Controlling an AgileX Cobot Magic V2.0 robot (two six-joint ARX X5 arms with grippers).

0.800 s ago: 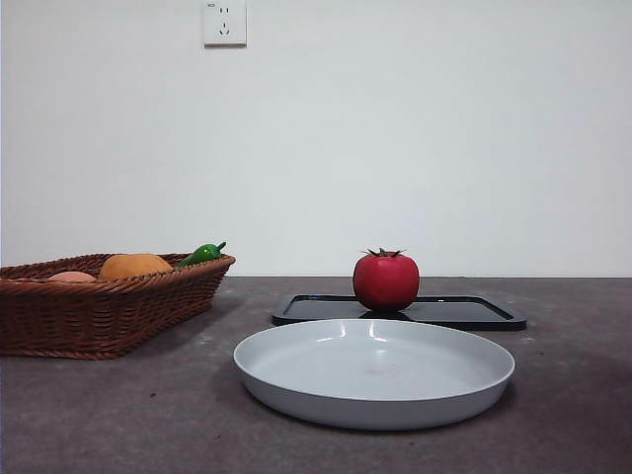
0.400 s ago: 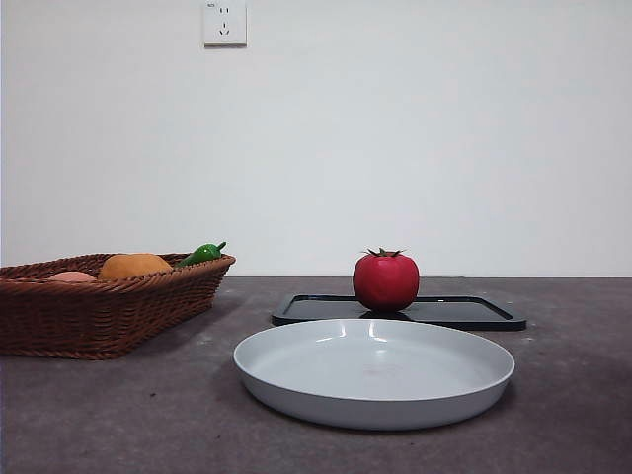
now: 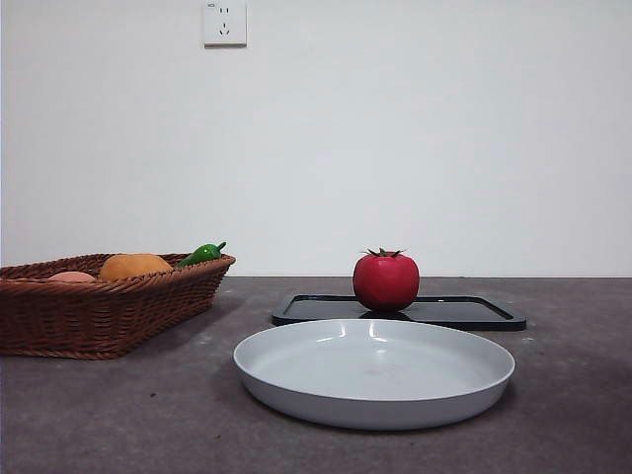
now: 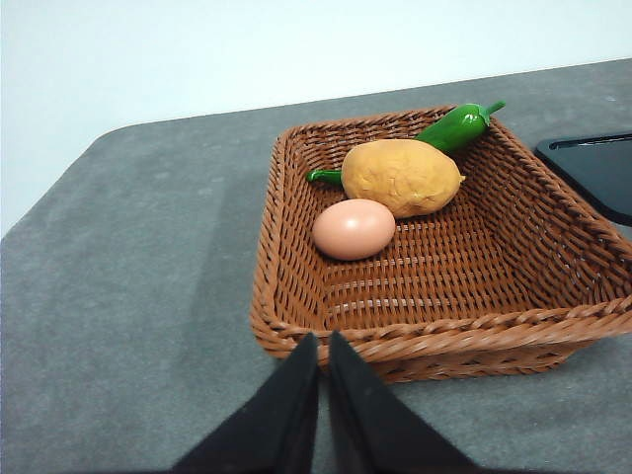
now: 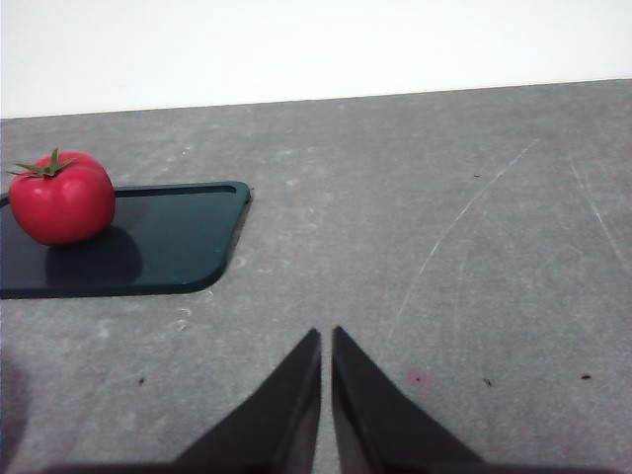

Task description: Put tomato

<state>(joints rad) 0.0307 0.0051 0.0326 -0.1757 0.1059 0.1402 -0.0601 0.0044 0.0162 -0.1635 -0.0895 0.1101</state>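
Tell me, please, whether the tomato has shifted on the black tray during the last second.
No. The tomato sits at the same spot on the black tray, behind the grey plate.

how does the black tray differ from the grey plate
The black tray is rectangular with rounded corners; the grey plate is round. The tray is dark and very shallow; the plate is pale with a taller sloping rim. The tray carries the tomato; the plate holds nothing. In the front view the tray lies behind the plate. Both rest flat on the table.
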